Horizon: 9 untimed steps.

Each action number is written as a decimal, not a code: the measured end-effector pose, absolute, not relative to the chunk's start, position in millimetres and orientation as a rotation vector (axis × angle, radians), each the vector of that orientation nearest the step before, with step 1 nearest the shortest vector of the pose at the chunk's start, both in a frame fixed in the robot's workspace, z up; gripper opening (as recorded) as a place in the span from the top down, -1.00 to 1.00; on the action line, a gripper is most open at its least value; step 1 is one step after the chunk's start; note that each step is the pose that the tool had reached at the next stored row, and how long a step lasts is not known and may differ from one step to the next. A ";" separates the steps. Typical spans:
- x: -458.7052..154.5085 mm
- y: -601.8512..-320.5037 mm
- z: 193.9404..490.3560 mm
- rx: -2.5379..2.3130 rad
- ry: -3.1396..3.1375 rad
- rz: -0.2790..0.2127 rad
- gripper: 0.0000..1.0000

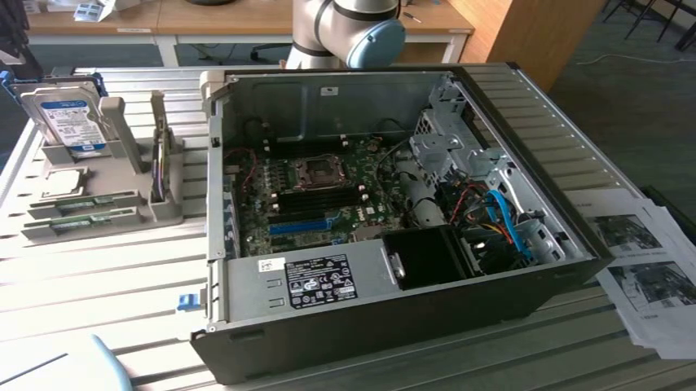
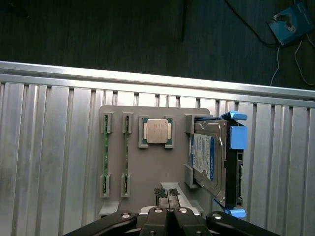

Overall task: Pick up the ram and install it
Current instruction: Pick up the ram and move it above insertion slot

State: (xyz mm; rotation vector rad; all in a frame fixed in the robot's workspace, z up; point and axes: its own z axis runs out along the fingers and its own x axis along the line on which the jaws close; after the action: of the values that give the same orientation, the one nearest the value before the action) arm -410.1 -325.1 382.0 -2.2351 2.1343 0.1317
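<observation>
- Underneath everything is a table (image 1: 120, 269) of ribbed, pale metal slats; in the wrist view its edge gives way to dark carpet, where a small blue device (image 2: 290, 22) lies among thin cables.
- Behind the table stand wooden desks (image 1: 218, 20), and printed sheets (image 1: 641, 261) lie on the slats at the exterior view's right.
- An open computer case (image 1: 381, 244) lies on its side in the middle of the table, with its motherboard (image 1: 310, 199) facing up and a bright-blue slot visible on it.
- A grey holder (image 2: 157, 167) sits on the table at the exterior view's left of the case, apart from it.
- The ram (image 2: 105, 157) is seated in a narrow slot of that holder, with a second green stick (image 2: 126, 157) in the slot just beside it; the pair also shows in the exterior view (image 1: 85, 202).
- A processor (image 2: 156, 132) rests in the holder between the sticks and an upright hard drive (image 2: 206, 160) with a blue caddy.
- The robot arm (image 1: 348, 32) rises behind the case.
- The gripper (image 2: 166, 192) hangs over the holder's edge with its fingers (image 2: 159, 191) pressed together, empty, touching nothing and well apart from the ram.
</observation>
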 end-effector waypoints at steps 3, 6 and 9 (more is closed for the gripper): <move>-410.1 -325.1 381.2 -2.235 2.134 0.131 0.81; -410.1 -325.1 378.7 -2.235 2.135 0.131 0.81; -410.1 -325.1 375.5 -2.235 2.135 0.131 0.81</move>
State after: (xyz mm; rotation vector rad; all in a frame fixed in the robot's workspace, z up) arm -410.1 -325.1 375.5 -2.2355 2.1346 0.1311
